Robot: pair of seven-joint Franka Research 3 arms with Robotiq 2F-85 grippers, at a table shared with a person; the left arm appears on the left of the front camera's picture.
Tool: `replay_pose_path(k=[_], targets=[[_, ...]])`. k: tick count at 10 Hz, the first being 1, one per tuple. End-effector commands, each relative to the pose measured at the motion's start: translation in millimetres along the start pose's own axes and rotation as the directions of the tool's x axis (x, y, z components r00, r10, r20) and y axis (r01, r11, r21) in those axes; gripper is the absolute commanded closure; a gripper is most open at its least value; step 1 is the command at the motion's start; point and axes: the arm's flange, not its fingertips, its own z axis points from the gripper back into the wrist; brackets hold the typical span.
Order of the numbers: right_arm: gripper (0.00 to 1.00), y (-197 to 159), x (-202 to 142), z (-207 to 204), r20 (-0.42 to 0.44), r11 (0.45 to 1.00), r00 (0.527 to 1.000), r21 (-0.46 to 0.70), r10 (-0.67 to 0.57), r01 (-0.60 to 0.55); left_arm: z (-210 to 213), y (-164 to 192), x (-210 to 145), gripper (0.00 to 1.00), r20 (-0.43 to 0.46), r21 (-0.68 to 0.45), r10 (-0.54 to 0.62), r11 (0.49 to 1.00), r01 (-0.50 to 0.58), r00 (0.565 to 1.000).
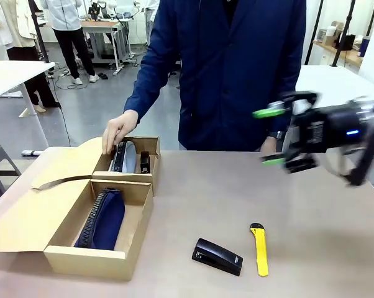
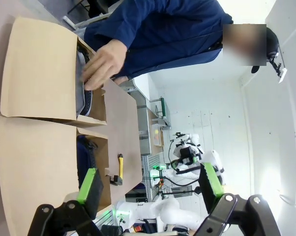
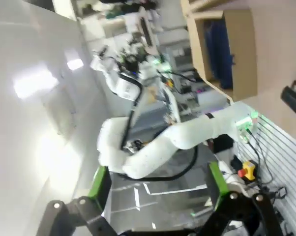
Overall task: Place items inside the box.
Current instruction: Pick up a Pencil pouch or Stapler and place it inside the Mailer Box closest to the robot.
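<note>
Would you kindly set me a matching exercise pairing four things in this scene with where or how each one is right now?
Things:
1. navy pencil pouch
2. yellow utility knife
3. person's hand
4. right gripper

Places or states:
A. raised in the air, jaws open, holding nothing
B. lying on the table beside the black stapler
C. inside the box, in the compartment nearer the robot
D. reaching into the box's far compartment

Pairs: 1-C, 2-B, 3-D, 4-A
</note>
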Motion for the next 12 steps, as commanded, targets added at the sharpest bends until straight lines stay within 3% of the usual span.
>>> replay_pose_path(k=[1,3,5,6,7,8,12], targets=[[0.0,-33,-31,93,-0.043,0.997,0.999,0.075,-0.014,0.017,0,-2,-2,0.0,-0.004,-0.011,-0.017,1.0,0.017,1.0],[0.0,-56,-42,173,-0.011,0.996,1.0,0.084,0.013,-0.012,0,-2,-2,0.0,-0.004,-0.011,-0.017,1.0,0.017,1.0],[0.0,-84,-52,224,0.096,0.989,0.995,0.147,0.018,-0.032,0,-2,-2,0.0,-0.004,-0.011,-0.017,1.0,0.017,1.0],[0.0,-98,-58,226,0.129,0.981,0.99,0.179,0.058,-0.081,0,-2,-2,0.0,-0.004,-0.011,-0.017,1.0,0.017,1.0],[0.0,-102,-54,210,0.235,0.983,0.969,0.144,0.073,-0.109,0,-2,-2,0.0,-0.004,-0.011,-0.017,1.0,0.017,1.0],[0.0,-89,-67,226,0.11,0.986,0.994,0.166,-0.003,-0.015,0,-2,-2,0.0,-0.004,-0.011,-0.017,1.0,0.017,1.0],[0.0,-89,-67,226,0.11,0.986,0.994,0.166,-0.003,-0.015,0,-2,-2,0.0,-0.004,-0.011,-0.017,1.0,0.017,1.0]])
